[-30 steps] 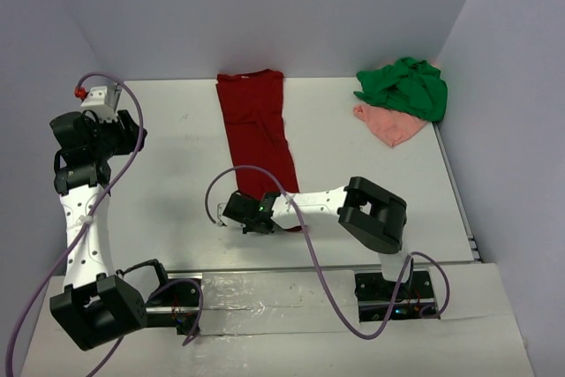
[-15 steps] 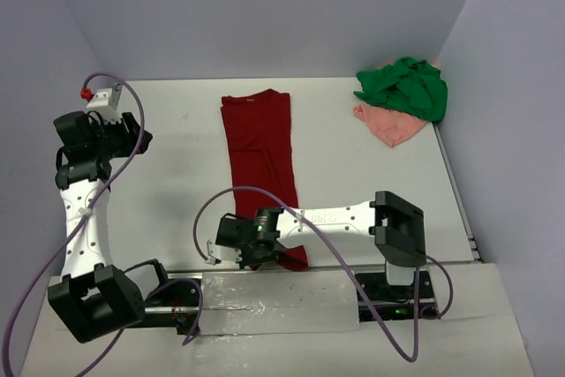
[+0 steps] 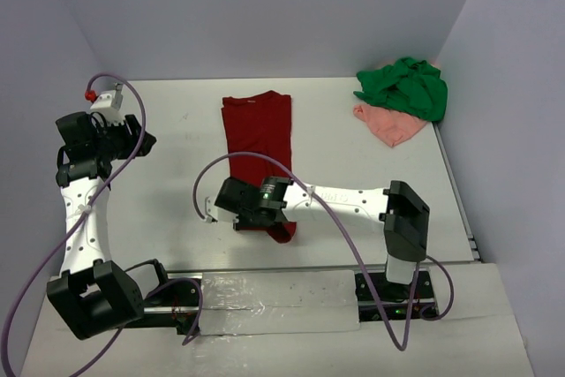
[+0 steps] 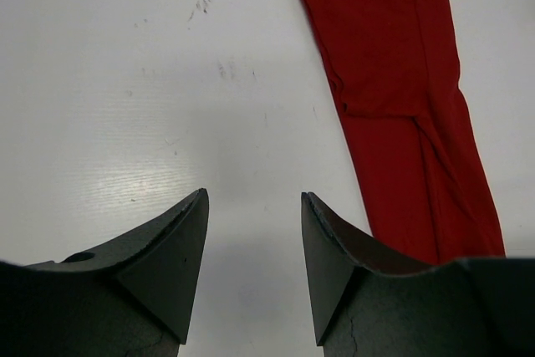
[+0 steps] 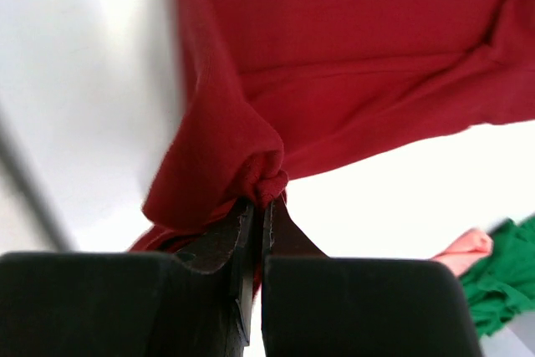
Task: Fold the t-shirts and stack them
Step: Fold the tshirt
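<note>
The dark red t-shirt (image 3: 259, 139) lies as a long narrow strip down the middle of the table, collar at the far end. My right gripper (image 3: 265, 222) is shut on its bunched near hem, which is lifted and curled over; in the right wrist view the gripper (image 5: 261, 204) pinches a knot of the red cloth (image 5: 334, 48). My left gripper (image 3: 134, 142) hangs open at the far left, well clear of the shirt. Its wrist view shows the gripper (image 4: 253, 195) over bare table, with the red t-shirt (image 4: 393, 98) to its right. The green t-shirt (image 3: 408, 86) is heaped on the pink t-shirt (image 3: 388, 126) in the far right corner.
Grey walls close the table on the left, back and right. A silver taped strip (image 3: 274, 293) runs along the near edge between the arm bases. Purple cables loop from both arms. The green (image 5: 501, 286) and pink (image 5: 466, 248) cloth also show low right in the right wrist view.
My right gripper dragged the red hem toward the near edge, then came back away from it, so the hem now folds up over the strip. The shirt slid slightly nearer. The left arm barely moved.
</note>
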Motion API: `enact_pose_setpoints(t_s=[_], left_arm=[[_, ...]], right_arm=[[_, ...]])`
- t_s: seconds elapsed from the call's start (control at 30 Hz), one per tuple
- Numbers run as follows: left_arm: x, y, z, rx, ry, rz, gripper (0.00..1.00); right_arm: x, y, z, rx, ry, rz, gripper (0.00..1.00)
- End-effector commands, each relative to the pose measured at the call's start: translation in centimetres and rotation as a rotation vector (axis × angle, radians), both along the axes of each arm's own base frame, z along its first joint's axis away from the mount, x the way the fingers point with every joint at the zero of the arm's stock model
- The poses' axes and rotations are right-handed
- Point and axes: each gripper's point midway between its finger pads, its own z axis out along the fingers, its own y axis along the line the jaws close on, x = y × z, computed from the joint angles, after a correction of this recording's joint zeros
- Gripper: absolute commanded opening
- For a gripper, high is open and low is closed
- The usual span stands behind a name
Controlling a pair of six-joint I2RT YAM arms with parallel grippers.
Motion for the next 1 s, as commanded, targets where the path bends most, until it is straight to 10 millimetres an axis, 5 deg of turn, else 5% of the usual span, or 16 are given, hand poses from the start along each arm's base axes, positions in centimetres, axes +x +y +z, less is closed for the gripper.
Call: enact_pose_setpoints(t_s=[0.0, 0.47, 0.97], left_arm=[[0.4, 0.0, 2.0, 0.03, -0.056, -0.034, 0.57], [0.3, -0.2, 1.4, 0.022, -0.047, -0.048, 0.56], [0.2, -0.3, 0.8, 0.023, -0.034, -0.06, 0.56]], right_arm=[[4.7, 2.0, 1.6, 0.054, -0.131, -0.029, 0.0], [14.3, 4.0, 1.1, 0.072, -0.277, -0.108, 0.0], [21.0, 4.4, -0.3, 0.097, -0.318, -0.198, 0.0]])
